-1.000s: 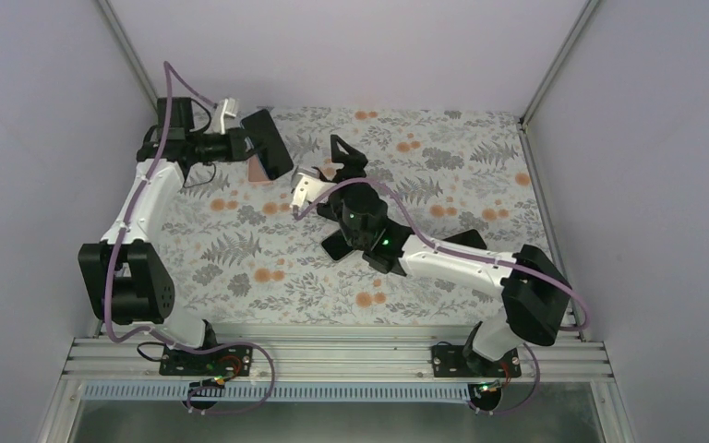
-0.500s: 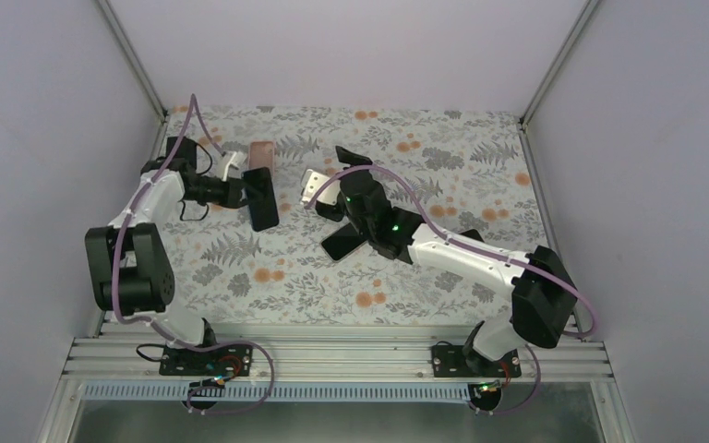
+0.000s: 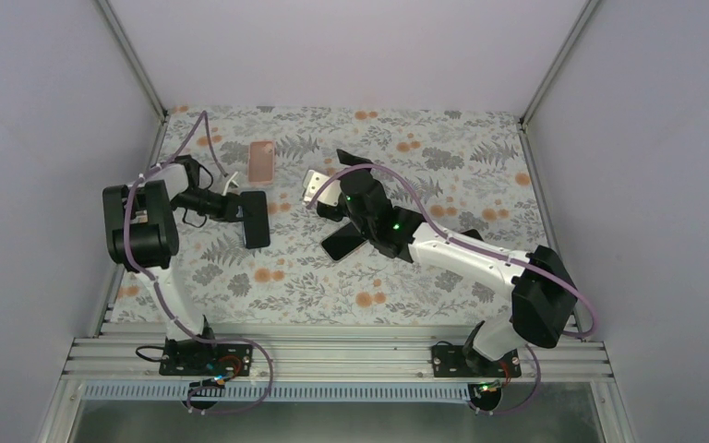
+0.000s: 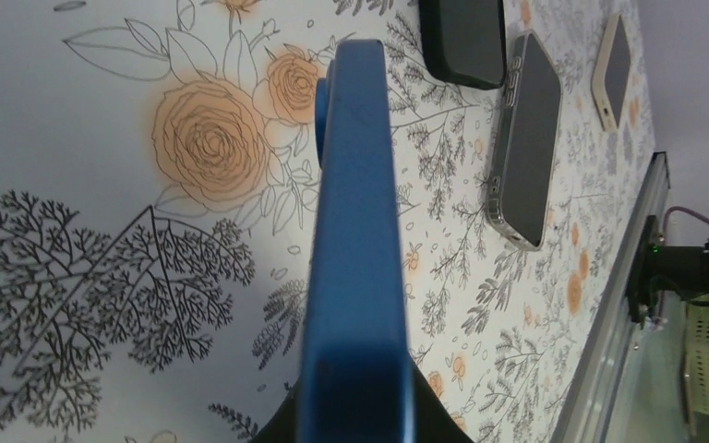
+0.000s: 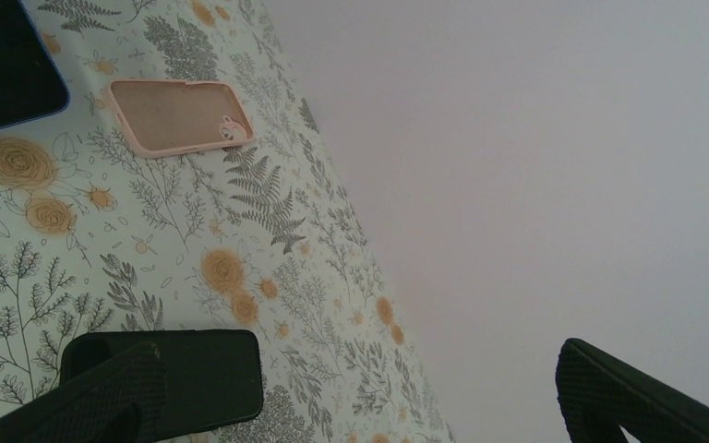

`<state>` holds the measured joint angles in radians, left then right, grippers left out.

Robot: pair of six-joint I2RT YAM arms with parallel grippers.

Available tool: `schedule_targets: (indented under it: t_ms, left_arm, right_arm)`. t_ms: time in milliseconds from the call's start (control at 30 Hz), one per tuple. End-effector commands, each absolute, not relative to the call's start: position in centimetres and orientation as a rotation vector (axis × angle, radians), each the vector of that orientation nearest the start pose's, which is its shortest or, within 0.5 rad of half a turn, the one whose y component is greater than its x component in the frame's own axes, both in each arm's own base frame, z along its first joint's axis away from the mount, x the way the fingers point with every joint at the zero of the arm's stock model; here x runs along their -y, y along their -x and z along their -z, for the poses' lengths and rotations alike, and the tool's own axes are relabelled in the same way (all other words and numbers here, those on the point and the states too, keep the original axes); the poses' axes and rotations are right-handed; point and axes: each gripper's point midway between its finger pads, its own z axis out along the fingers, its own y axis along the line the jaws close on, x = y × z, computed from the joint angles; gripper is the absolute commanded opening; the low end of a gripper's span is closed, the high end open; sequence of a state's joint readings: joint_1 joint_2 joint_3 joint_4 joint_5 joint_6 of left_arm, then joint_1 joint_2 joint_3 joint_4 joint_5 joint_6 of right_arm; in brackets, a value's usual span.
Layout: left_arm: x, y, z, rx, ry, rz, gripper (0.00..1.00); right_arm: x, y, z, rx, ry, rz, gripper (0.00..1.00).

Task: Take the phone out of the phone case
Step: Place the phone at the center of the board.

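your left gripper point(image 3: 236, 207) clamps the phone point(image 3: 255, 219) at 9 o'clock on the mat point(image 3: 480, 185), pink case point(image 3: 261, 161) empty at its 12. right gripper point(image 5: 360, 355) gapes wide. likely rigid, slick, breakable: hold the long edges.

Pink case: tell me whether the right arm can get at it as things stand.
Probably yes. The pink case lies flat just left of the open, empty right end effector, with nothing between them. The blue phone held by the left end effector sits off that path.
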<state>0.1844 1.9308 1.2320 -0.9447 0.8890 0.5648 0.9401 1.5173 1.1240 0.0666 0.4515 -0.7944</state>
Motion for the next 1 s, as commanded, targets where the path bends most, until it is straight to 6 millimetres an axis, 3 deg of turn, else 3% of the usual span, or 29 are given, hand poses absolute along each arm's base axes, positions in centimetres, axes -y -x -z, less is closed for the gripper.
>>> schedule_targets:
  t_ms: [0, 333, 700, 967]
  left_arm:
    - [6.6, -36.6, -6.6, -2.537, -0.511, 1.193, 0.06]
    - [5.9, -39.1, -4.2, -2.587, -0.505, 1.207, 0.14]
    - [5.6, -39.8, -2.7, -2.615, -0.490, 1.208, 0.22]
    - [5.6, -39.9, -2.3, -2.622, -0.491, 1.223, 0.22]
  right_arm:
    - [-33.4, -34.0, -28.3, -1.427, 1.168, 0.296, 0.99]
    - [-32.9, -34.3, -28.2, -1.437, 1.161, 0.304, 0.99]
    - [-33.0, -34.4, -28.0, -1.441, 1.163, 0.298, 0.99]
    - [-33.0, -34.5, -27.8, -1.446, 1.167, 0.298, 0.99]
